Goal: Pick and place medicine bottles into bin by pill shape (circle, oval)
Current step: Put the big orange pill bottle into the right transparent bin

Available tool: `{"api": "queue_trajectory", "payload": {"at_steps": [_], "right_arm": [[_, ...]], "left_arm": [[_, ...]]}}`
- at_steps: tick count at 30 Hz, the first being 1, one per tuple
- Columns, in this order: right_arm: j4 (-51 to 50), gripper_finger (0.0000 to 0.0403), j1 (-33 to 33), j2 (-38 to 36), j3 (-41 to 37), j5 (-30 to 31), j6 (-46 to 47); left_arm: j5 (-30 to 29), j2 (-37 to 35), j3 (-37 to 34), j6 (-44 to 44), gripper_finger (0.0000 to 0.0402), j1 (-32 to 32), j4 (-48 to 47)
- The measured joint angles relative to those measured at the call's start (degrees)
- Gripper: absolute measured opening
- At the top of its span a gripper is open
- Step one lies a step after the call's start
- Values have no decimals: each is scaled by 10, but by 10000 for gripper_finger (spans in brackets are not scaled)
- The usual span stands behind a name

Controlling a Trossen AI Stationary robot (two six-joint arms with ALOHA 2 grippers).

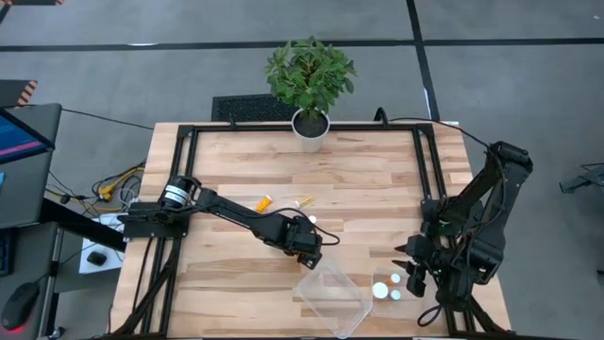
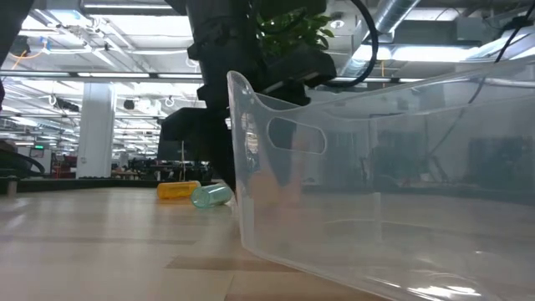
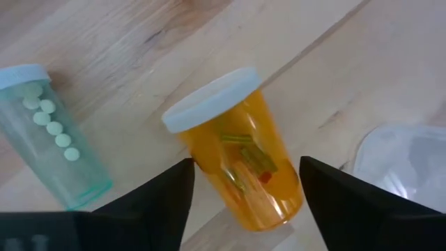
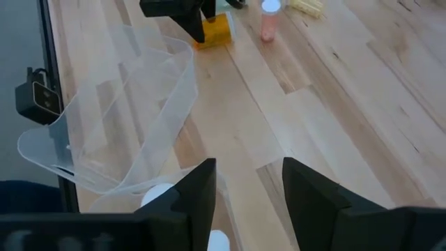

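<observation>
Clear plastic bin (image 2: 376,176) fills the near side of the low view, its wall close to the lens; from above it sits at the front middle of the table (image 1: 377,179), tilted corner-on.

Left gripper (image 1: 307,238) reaches in from the left side of the table to a spot just behind the bin. Its wrist view shows an amber bottle (image 3: 240,164) with a white cap lying on its side between the two dark fingers (image 3: 157,199). Jaws apart, one on each side of the bottle; cannot tell whether they touch it.

- Amber bottle: holds long, narrow pieces, yellowish with a bit of red.
- Greenish bottle (image 3: 49,132): lies just beside the amber one on the wood, round white pills in a row inside, pale cap. Also seen from table height (image 2: 211,196), on its side.
- Yellow bottle (image 2: 178,191): on its side near the greenish one in the low view.
- Orange bottle (image 1: 264,202) and a pale yellowish one (image 1: 302,200): lying behind the left arm, mid-table.
- White-capped bottles (image 1: 387,286): a small cluster standing to the right of the bin, near the right arm.

Right gripper (image 1: 412,267) sits at the front right of the table, by that cluster. Jaws partly apart, nothing between them in its wrist view, which looks across the wood past the bin's edge.

Potted plant (image 1: 310,80) at the table's back edge.
</observation>
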Motion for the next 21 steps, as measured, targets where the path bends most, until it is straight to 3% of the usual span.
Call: {"api": "queue_trajectory", "payload": {"at_steps": [14, 21], "right_arm": [[0, 169, 0, 0, 0, 10, -4], [0, 168, 0, 0, 0, 37, -7]], "left_arm": [[8, -1, 2, 30, 167, 2, 1], [9, -8, 35, 92, 161, 2, -19]]}}
